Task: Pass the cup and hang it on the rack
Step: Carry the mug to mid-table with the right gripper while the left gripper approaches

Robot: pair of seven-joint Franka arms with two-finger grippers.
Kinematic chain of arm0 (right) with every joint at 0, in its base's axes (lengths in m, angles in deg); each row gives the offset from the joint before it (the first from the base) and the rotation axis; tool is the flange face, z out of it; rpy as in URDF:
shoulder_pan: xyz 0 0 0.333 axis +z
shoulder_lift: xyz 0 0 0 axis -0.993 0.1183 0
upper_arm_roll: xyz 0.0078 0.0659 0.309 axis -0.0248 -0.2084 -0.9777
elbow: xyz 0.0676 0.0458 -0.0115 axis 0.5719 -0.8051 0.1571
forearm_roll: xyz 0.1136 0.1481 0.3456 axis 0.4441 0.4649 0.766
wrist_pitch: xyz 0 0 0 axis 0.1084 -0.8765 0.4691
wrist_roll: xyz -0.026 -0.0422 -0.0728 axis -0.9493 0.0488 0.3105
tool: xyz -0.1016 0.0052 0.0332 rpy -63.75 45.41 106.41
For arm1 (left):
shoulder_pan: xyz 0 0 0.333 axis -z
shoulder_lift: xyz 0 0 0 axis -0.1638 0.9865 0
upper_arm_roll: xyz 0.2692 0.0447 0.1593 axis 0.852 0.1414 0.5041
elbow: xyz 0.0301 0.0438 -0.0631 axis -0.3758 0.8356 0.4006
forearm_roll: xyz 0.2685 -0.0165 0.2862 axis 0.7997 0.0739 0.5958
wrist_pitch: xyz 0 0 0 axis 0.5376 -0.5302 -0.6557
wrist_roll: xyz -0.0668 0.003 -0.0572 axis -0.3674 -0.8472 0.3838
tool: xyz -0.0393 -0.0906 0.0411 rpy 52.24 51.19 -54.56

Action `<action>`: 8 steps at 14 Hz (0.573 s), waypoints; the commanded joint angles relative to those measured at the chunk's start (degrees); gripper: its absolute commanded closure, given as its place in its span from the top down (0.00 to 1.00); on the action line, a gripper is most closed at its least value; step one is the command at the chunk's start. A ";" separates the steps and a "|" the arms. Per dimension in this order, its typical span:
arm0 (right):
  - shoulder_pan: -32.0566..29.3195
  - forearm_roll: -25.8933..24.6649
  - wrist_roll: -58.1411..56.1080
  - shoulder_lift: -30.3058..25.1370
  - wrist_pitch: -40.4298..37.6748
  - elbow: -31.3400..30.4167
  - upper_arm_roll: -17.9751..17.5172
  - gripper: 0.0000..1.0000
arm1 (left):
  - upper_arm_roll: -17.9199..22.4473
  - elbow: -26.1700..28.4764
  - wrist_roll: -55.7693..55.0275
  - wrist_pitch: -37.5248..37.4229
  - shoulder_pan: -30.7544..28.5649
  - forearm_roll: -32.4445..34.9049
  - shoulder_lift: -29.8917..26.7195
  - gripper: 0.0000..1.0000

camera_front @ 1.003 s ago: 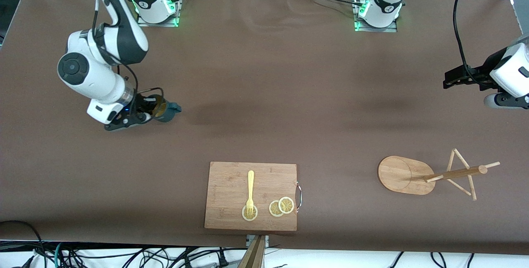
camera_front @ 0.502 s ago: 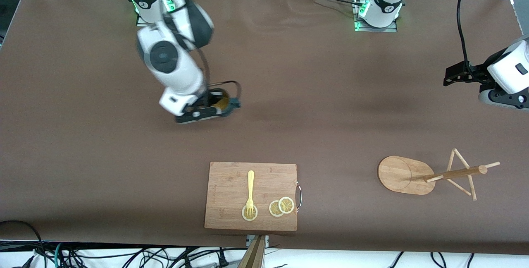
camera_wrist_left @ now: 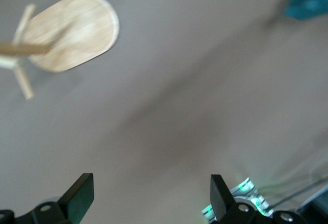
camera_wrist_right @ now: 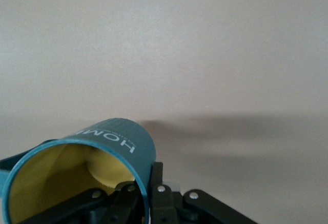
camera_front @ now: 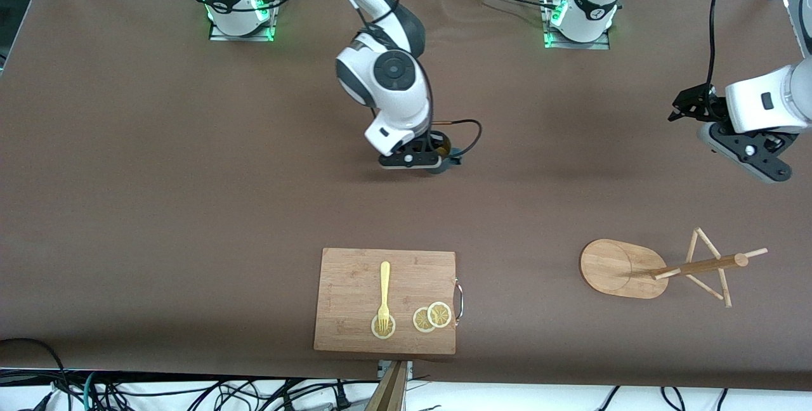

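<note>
1 cup (camera_front: 441, 156) hangs over mid-table, its rim clamped in the right gripper (camera_front: 426, 156). Left gripper (camera_front: 688, 105) waits spread wide over its table end; the handover wants the handle kept reachable.

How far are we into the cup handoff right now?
Pickup looks done: the right hand is shut on the cup and holds it over the middle of the table. The handoff is not yet made: the left hand is open and empty, over the table at the left arm's end. Left to do: passing the cup and hanging it on the rack, whose pegs are bare.
</note>
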 commanded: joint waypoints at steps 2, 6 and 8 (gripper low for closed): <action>3.64 -4.49 5.25 4.72 2.13 2.86 2.25 0.00 | 0.08 3.99 15.80 -0.14 -1.68 -6.03 -0.64 1.00; 5.85 -5.64 5.96 5.95 2.40 2.86 5.25 0.00 | 0.17 10.66 29.94 3.98 -2.65 -12.80 -0.64 1.00; 5.85 -5.55 6.05 6.13 2.31 2.86 5.34 0.10 | 0.08 14.01 34.10 6.26 -2.65 -15.45 -0.64 1.00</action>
